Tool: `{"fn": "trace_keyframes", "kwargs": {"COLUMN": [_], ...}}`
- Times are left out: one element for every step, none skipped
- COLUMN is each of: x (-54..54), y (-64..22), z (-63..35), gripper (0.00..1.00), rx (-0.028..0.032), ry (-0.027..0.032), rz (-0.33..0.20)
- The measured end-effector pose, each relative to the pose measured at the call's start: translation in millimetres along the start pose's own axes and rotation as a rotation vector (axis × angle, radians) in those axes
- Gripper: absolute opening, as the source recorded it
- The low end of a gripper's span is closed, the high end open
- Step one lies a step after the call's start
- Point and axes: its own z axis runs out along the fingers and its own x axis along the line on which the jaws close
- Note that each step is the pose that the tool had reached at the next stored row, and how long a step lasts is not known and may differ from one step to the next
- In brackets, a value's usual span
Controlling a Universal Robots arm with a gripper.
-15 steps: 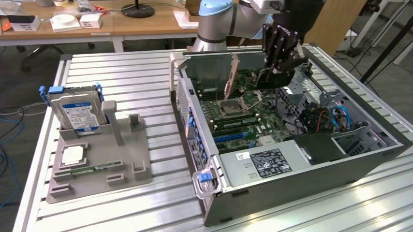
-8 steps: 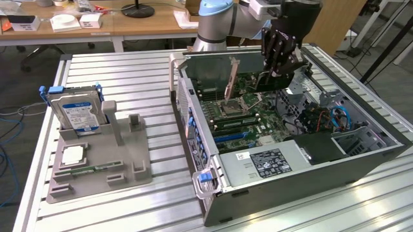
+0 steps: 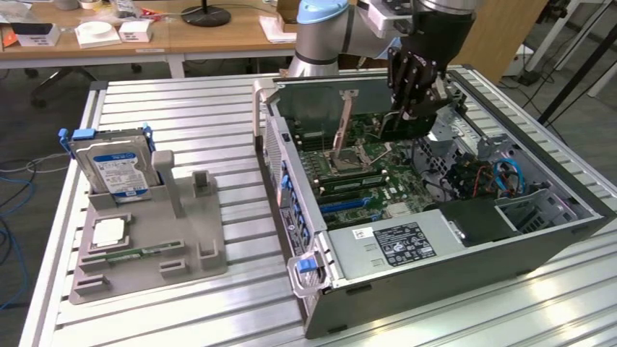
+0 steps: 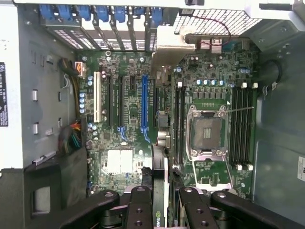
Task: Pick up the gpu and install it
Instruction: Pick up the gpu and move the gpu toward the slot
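The hand (image 4: 163,193) was clamped on the gpu (image 4: 159,214), a finger pressed against each flat face. In the wrist view the card showed edge-on, as a thin strip running away from the fingers (image 4: 138,205). A green logo sat on it close to the grip.

In the exterior view the hand (image 3: 412,108) hung inside the open case (image 3: 463,278). The gpu (image 3: 403,130) pointed down from it toward the board (image 3: 386,191), near the case's far end.

Below the card, the wrist view showed the board (image 4: 128,138) with its row of long slots. The strip lay just beside the blue slot (image 4: 144,107), between it and the socket (image 4: 207,131).

Outside the case, on the tabletop (image 3: 193,116), a grey rack (image 3: 144,253) held a hard drive (image 3: 111,166) and a memory stick (image 3: 135,254).

By my reading the pick-up was done: the card was off the tabletop and over the board. The install was not done, since the card was in the grip and no slot had it seated.

Several things were hard to make out. The card's contact edge was hidden. I could not tell which slot it lined up with, or whether it touched the board. In the exterior view the dark card merged with the hand and the shadowed case.
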Motion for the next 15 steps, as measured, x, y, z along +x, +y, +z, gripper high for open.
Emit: {"fn": "trace_keyframes", "kwargs": {"x": [0.1,0.1,0.2,0.2,0.2,0.2,0.3,0.3,0.3,0.3,0.3,0.2,0.2,0.2,0.2], "y": [0.5,0.8,0.8,0.7,0.8,0.9,0.8,0.8,0.8,0.9,0.9,0.9,0.9,0.9,0.9], "z": [1.5,3.0,4.4,5.3,6.0,6.6,7.1,7.3,7.3,7.3,7.3,7.3,7.3,7.4,7.6], "gripper": [0.26,0.26,0.26,0.26,0.26,0.26,0.26,0.26,0.26,0.26,0.26,0.26,0.26,0.26,0.26], "rx": [0.0004,0.0005,0.0009,0.0010,0.0011,0.0008,0.0003,0.0000,-0.0001,-0.0001,-0.0002,-0.0002,-0.0002,-0.0003,-0.0003], "ry": [0.0002,0.0003,0.0009,0.0029,0.0061,0.0103,0.0132,0.0142,0.0142,0.0142,0.0142,0.0143,0.0143,0.0143,0.0143], "rz": [0.009,0.018,0.027,0.031,0.032,0.034,0.035,0.036,0.036,0.036,0.036,0.036,0.036,0.036,0.036]}}
